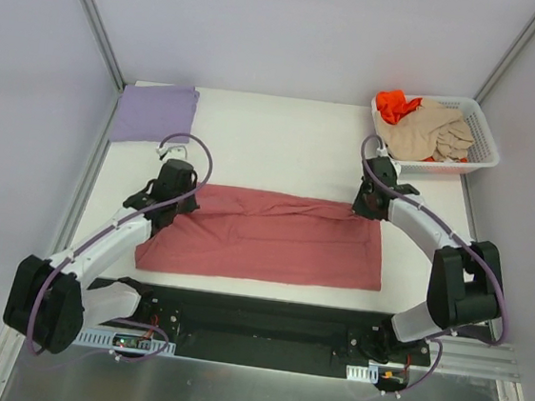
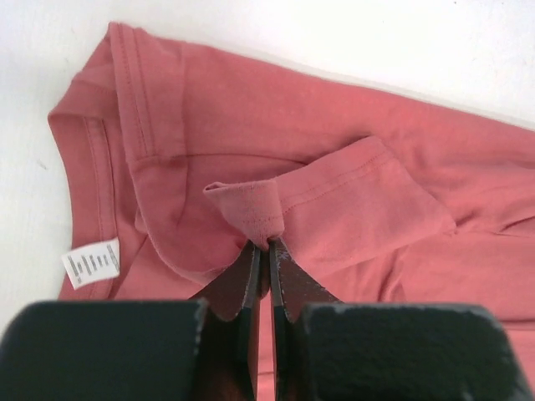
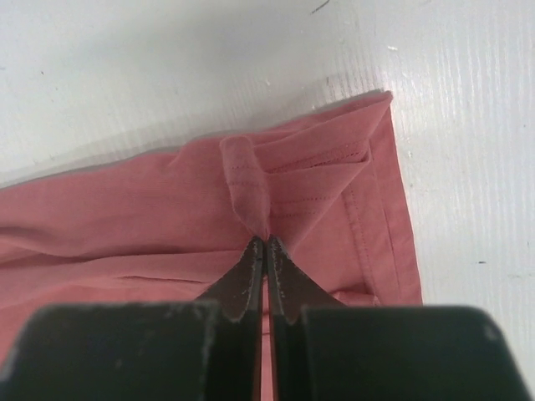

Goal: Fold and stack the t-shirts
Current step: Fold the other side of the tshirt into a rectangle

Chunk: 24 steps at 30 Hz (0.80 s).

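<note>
A dusty rose-red t-shirt (image 1: 263,243) lies folded lengthwise across the middle of the table. My left gripper (image 1: 180,194) is shut on a pinch of its cloth at the far left corner, near the collar and white label (image 2: 92,262); the pinched fold (image 2: 251,213) rises from the jaw tips (image 2: 267,244). My right gripper (image 1: 370,204) is shut on a pinch of hem (image 3: 247,188) at the far right corner (image 3: 266,241). A lavender-purple t-shirt (image 1: 154,112) lies folded at the far left. Beige (image 1: 433,132) and orange (image 1: 394,103) t-shirts sit crumpled in the basket.
The white mesh basket (image 1: 484,147) stands at the far right corner of the white table (image 1: 283,145). Frame posts and pale walls rise on both sides. A black base rail (image 1: 254,328) runs along the near edge.
</note>
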{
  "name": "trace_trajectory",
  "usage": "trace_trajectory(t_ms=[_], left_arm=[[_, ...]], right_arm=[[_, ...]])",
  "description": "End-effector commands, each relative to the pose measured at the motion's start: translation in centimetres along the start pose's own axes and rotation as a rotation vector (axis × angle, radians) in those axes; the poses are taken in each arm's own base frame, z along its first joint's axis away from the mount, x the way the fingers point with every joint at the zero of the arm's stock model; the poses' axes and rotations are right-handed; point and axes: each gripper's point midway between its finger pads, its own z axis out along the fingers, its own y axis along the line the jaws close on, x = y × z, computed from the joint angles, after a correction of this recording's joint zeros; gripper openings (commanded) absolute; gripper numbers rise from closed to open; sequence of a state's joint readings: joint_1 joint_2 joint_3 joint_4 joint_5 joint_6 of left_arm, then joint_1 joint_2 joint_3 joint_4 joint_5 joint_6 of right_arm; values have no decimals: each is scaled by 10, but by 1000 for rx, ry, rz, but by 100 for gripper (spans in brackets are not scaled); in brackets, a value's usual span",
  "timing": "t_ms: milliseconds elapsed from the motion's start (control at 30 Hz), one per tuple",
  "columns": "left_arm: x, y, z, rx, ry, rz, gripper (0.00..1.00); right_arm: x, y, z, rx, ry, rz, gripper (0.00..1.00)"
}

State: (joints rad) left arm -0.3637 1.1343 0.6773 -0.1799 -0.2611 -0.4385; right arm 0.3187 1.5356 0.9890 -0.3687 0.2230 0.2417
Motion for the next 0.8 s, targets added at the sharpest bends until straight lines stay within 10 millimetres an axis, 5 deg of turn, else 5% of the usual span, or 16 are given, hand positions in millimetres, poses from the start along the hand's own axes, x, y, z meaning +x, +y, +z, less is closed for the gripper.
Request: trace_trajectory(t_ms=[0,533,767], left_arm=[[6,7,-18,-9,-31,-76,0],[50,27,-34,-21,25,-157,0],[72,37,-32,-69,91,-175,0]], right_arm=[[-6,2,-18,-52,-55,-14,0],[35,-3,-15,-117,6,-21,1],[56,-18,-11,-70,57,-30,13]])
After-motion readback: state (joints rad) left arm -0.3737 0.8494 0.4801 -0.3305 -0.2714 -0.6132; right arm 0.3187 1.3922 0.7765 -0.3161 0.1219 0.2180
